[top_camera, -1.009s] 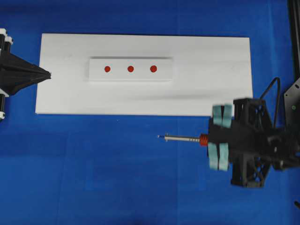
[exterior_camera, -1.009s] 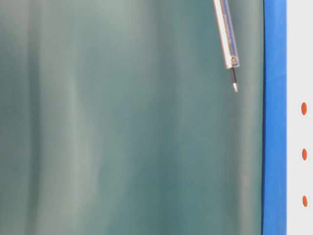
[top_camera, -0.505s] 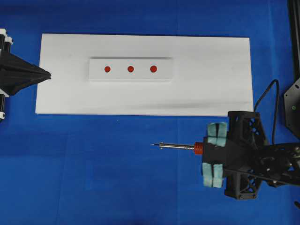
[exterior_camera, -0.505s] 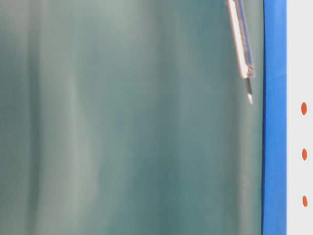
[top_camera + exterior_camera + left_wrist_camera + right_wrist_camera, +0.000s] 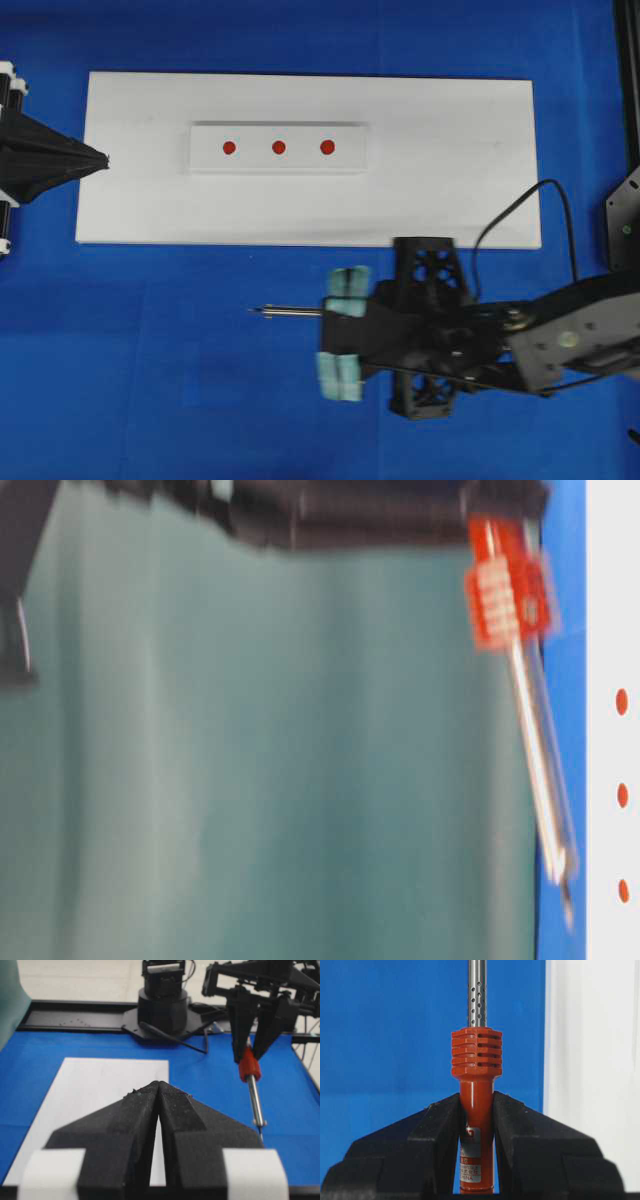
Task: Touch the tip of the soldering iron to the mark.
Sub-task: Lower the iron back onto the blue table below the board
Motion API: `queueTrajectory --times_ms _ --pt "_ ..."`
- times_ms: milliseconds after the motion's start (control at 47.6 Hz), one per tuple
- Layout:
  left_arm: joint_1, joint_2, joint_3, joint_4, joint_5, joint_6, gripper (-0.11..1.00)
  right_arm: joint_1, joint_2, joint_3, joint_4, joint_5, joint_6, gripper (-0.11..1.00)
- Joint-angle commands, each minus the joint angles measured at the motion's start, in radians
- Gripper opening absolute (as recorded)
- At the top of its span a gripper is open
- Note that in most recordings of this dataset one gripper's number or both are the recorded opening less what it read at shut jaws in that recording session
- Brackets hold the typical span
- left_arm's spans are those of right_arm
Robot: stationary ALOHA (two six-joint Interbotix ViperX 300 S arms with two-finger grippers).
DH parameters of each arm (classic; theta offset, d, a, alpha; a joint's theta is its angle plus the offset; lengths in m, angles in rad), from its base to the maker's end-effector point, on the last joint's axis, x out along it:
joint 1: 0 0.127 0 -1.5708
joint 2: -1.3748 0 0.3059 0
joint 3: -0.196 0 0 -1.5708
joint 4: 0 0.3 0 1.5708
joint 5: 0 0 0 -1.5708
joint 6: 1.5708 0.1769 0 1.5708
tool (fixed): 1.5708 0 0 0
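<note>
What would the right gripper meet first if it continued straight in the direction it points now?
The blue cloth: the right gripper, holding the red-orange soldering iron, points mostly down at the blue cloth, beside the white board. Its height is unclear.

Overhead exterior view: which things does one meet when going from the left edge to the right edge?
Left pincer → left red dot → the tip → the mark → right red dot → right pincer, shut on the soldering iron → black cord.
</note>
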Motion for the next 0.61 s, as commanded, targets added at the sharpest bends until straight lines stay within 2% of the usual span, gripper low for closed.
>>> queueTrajectory --times_ms 0,294,589 --pt "-0.002 0.005 -0.011 0.003 -0.011 0.002 0.0 -0.021 0.014 -0.063 -0.003 -0.014 -0.015 0.07" --pt "-0.003 0.002 -0.011 0.003 -0.011 0.0 0.0 -0.072 0.091 -0.14 -0.005 -0.067 -0.049 0.07" --pt "-0.002 0.0 -0.011 0.002 -0.011 0.002 0.0 -0.072 0.101 -0.144 0.002 -0.08 -0.072 0.07"
